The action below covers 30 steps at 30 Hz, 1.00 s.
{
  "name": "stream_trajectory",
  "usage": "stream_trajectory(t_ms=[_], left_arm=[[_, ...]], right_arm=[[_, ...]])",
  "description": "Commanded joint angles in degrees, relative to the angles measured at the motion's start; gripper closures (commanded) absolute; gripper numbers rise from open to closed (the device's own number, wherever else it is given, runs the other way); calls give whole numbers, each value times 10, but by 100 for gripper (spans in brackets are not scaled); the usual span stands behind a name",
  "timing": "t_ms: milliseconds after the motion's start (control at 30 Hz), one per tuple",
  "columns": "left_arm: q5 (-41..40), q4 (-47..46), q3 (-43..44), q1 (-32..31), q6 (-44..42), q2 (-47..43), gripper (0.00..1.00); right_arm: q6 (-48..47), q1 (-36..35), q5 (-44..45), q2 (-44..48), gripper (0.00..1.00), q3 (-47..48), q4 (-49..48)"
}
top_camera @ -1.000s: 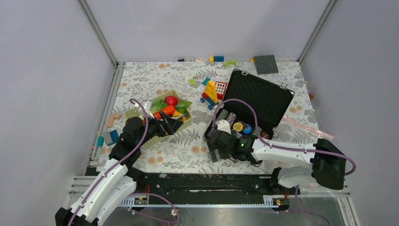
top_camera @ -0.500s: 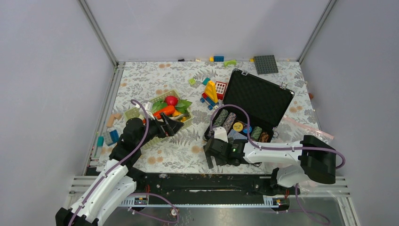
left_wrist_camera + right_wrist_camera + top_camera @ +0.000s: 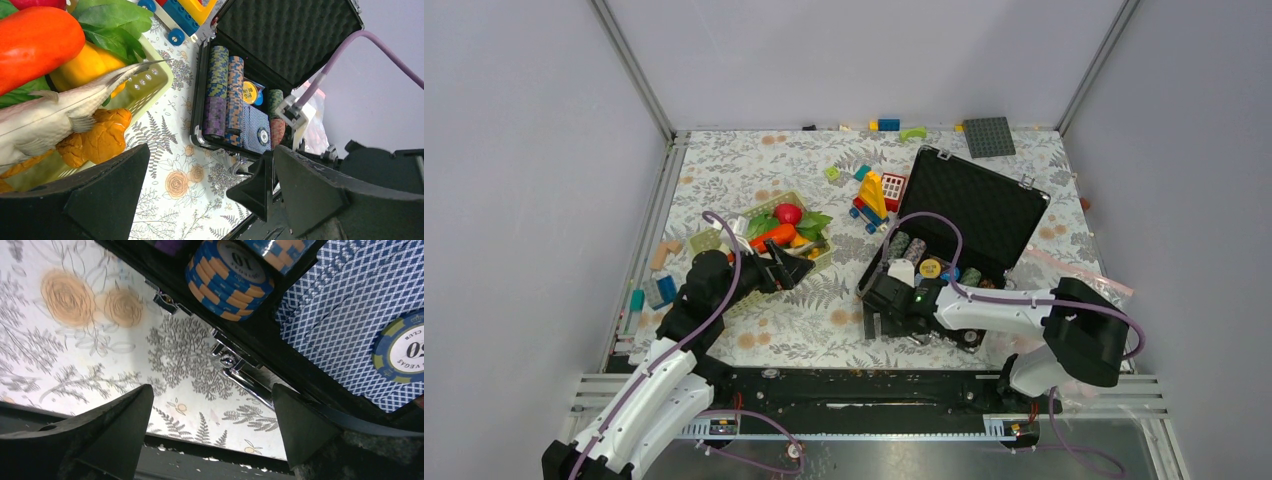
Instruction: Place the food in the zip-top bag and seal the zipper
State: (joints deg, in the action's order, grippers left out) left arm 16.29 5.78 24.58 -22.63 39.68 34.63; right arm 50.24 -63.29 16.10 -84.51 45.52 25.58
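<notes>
Clear plastic, the zip-top bag point(image 3: 1106, 284) lies flat at the surface's right edge, its pink zipper point(image 3: 1056, 261) just beyond the open black case point(image 3: 976, 205). The food point(image 3: 776, 235) sits heaped in the pale green basket point(image 3: 707, 240). The left end effector point(image 3: 786, 270) gapes empty beside the basket's corner. The right end effector point(image 3: 876, 322) gapes empty over the case's front latch.

Back wall point(image 3: 864, 60): plain pale grey, evenly lit.
Left wall point(image 3: 524, 200): the same grey, unmarked.
Right wall point(image 3: 1184, 150): grey, likewise bare.
Corner posts point(image 3: 632, 68): slim silver metal, slanting where the walls meet.
Counter point(image 3: 724, 170): white cloth printed with grey ferns and orange roses.
Near rail point(image 3: 864, 385): black plate on a silver frame.
Light: soft and even, with faint shadows.
</notes>
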Motion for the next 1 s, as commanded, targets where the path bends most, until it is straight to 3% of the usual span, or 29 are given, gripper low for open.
stream_trajectory(t_ms=[0, 500, 967], left_arm=[[-3, -24, 3, -2, -12, 4, 1], [-33, -2, 13, -2, -26, 10, 1], [-78, 23, 31, -2, -36, 26, 1]], right_arm=[[-19, 88, 156, -21, 3, 12, -3], [-83, 273, 207, -68, 2, 79, -14], [-125, 420, 150, -202, 1, 239, -46]])
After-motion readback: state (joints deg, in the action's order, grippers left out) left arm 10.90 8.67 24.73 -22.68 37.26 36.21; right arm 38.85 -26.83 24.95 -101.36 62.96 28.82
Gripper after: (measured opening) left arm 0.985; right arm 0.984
